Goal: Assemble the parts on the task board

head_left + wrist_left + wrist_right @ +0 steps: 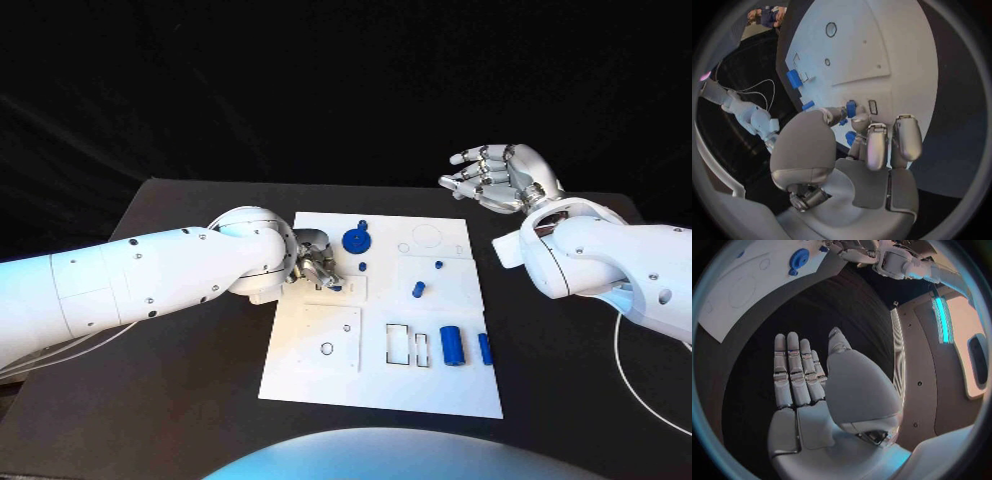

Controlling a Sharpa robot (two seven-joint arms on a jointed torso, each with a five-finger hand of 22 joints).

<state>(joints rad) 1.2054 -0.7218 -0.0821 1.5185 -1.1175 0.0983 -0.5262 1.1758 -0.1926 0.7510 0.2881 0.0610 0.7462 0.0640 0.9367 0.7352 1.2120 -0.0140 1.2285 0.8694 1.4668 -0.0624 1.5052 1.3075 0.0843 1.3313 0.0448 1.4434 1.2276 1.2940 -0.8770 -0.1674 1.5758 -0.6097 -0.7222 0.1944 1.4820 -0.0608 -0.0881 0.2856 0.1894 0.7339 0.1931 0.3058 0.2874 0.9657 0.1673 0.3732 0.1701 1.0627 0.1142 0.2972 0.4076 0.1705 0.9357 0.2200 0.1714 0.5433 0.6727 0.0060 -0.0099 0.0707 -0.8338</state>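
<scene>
The white task board [382, 385] lies mid-table. My left hand [315, 265] hovers low over the board's far-left area and pinches a small blue part [851, 108] between thumb and fingertips, close to a small rectangular slot [872, 106]. A blue gear [358, 240] sits just beyond this hand. Loose small blue pegs [418, 289] lie mid-board, and a blue cylinder [451, 345] and blue block [485, 348] sit at the right side. My right hand [498, 178] is raised off the board's far right corner, fingers [792, 370] loosely curled, holding nothing.
The board carries rectangular cutouts [405, 343] and round holes [326, 349] in its near half. Black table [173, 400] surrounds it, with a black curtain behind. A white cable [635, 390] runs along the right arm.
</scene>
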